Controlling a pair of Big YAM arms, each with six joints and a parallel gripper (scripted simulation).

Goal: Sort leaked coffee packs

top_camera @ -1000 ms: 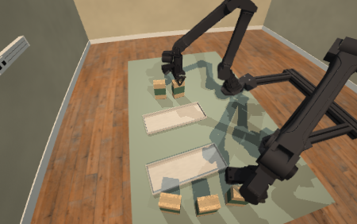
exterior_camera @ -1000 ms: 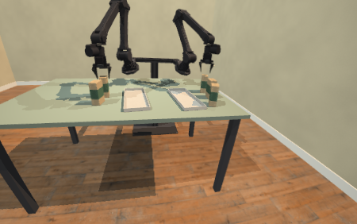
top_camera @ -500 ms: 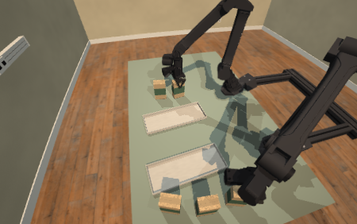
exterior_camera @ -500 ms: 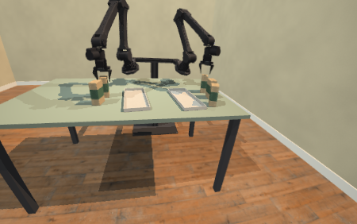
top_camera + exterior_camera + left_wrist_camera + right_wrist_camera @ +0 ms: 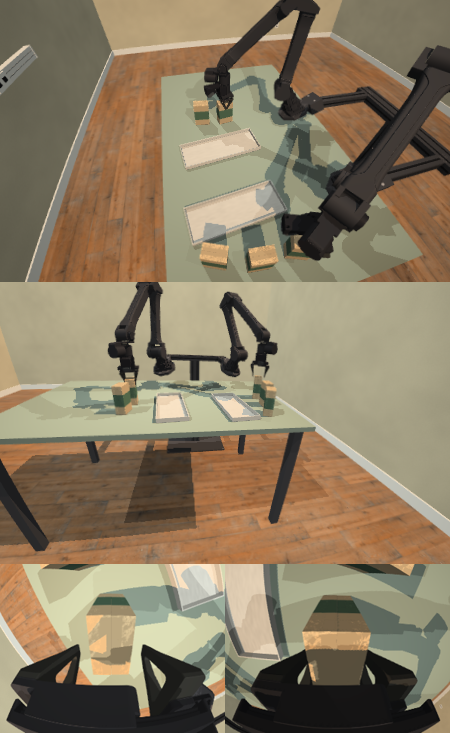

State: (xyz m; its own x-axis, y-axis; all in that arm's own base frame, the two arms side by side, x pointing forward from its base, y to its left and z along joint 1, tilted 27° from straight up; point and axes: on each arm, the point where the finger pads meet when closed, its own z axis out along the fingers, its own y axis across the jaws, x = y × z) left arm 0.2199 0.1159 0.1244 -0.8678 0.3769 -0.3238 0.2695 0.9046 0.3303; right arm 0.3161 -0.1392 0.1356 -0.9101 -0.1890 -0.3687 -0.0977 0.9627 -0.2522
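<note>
Top: high, slanting down at table (image 5: 175, 185) (image 5: 210, 426) (image 5: 170, 626) (image 5: 300, 590); exterior: lower, looking across (table shared); wrists: close, facing down.

Your two arms (image 5: 299, 47) (image 5: 395, 135) (image 5: 230, 319) (image 5: 155, 319) are near-black, with long straight links and rounded joints. Your grippers (image 5: 110, 648) (image 5: 337, 654) carry black, wedge-shaped fingers with triangular openings.

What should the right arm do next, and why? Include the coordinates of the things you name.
I'd have the right gripper (image 5: 226, 104) (image 5: 130, 376) (image 5: 336, 648) squeeze lightly and hold before lifting. Its fingers are closed on opposite sides of a pack (image 5: 226, 114) (image 5: 133, 395) (image 5: 337, 641) standing on the bench (image 5: 172, 185) (image 5: 220, 429), and looks alone don't show whether it's soft.
</note>
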